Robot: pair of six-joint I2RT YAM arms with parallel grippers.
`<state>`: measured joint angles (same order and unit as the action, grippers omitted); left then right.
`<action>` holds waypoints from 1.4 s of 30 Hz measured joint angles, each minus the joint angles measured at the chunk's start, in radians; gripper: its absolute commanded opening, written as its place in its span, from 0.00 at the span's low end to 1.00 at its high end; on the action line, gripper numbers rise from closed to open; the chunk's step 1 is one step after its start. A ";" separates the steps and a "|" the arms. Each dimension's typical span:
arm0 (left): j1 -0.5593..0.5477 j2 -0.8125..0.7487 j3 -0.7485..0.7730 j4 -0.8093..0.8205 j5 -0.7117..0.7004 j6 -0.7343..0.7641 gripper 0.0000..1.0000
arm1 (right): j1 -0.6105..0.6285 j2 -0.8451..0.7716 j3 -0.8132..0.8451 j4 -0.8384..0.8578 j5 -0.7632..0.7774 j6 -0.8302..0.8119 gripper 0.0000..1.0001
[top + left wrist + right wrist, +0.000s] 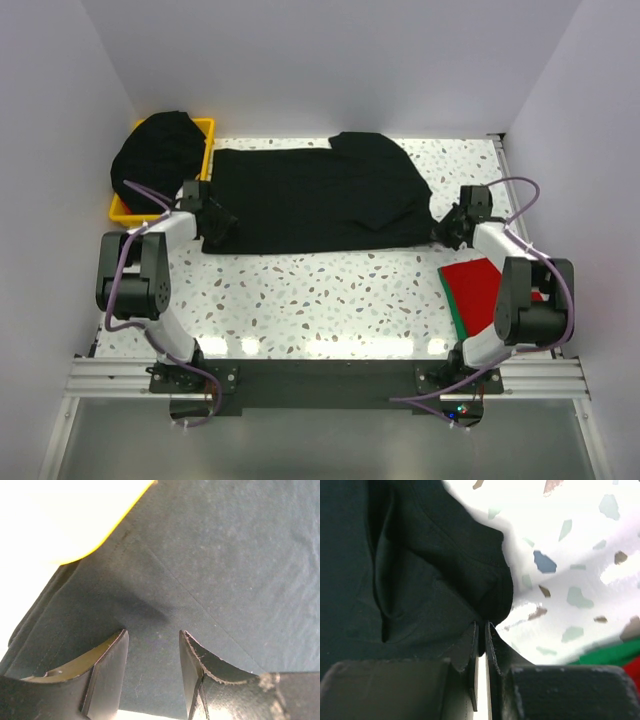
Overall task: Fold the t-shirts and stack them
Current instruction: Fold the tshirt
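Observation:
A black t-shirt lies spread across the middle of the table, with a fold at its top right. My left gripper sits at the shirt's left edge. In the left wrist view it is open, fingers apart over the black cloth. My right gripper is at the shirt's right edge. In the right wrist view it is shut on a bunched corner of the black shirt. A folded red t-shirt lies at the near right, under the right arm.
A yellow bin at the back left holds a heap of black shirts; its rim shows in the left wrist view. White walls close in the back and both sides. Speckled tabletop lies in front of the shirt.

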<state>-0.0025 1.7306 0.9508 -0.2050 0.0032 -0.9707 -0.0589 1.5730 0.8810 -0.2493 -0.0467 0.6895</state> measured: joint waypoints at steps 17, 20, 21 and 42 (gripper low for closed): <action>0.000 -0.322 -0.282 -0.119 -0.147 -0.021 0.51 | 0.005 -0.447 -0.176 -0.228 -0.027 -0.049 0.06; 0.001 -0.396 -0.331 -0.156 -0.169 -0.013 0.52 | 0.005 -0.550 -0.220 -0.267 -0.040 -0.053 0.09; 0.002 -0.422 -0.346 -0.170 -0.177 -0.009 0.52 | 0.004 -0.585 -0.237 -0.280 -0.047 -0.055 0.17; 0.002 -0.486 -0.121 -0.191 -0.014 0.241 0.53 | 0.299 -0.402 -0.086 -0.221 0.007 -0.079 0.61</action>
<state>-0.0002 1.2449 0.8295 -0.3962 -0.0105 -0.7300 0.2405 1.1706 0.7952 -0.4706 -0.0399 0.6102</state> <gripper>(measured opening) 0.527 0.608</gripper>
